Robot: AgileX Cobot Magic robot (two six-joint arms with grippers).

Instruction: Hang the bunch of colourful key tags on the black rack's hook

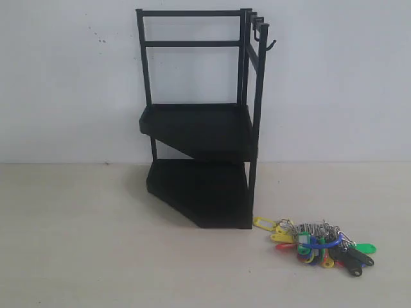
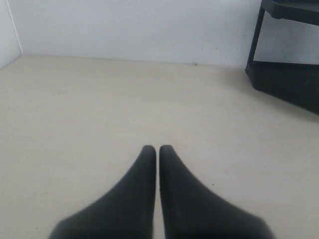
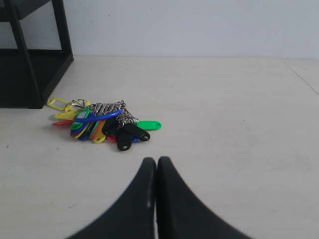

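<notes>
The colourful key tag bunch (image 1: 318,242) lies on the tabletop just right of the black rack's (image 1: 199,128) front foot, its blue loop on top. The same bunch (image 3: 102,123) shows in the right wrist view, a short way ahead of my right gripper (image 3: 156,160), which is shut and holds nothing. The hook (image 1: 268,43) juts from the top right post of the rack, bare. My left gripper (image 2: 157,148) is shut and holds nothing above bare table, with the rack's lower corner (image 2: 284,74) off to one side. Neither gripper appears in the exterior view.
A white wall stands behind the rack. The table (image 1: 77,244) is light beige. In the left wrist view a wall corner (image 2: 15,45) shows at the far side. The rack's foot (image 3: 30,84) stands close beside the bunch.
</notes>
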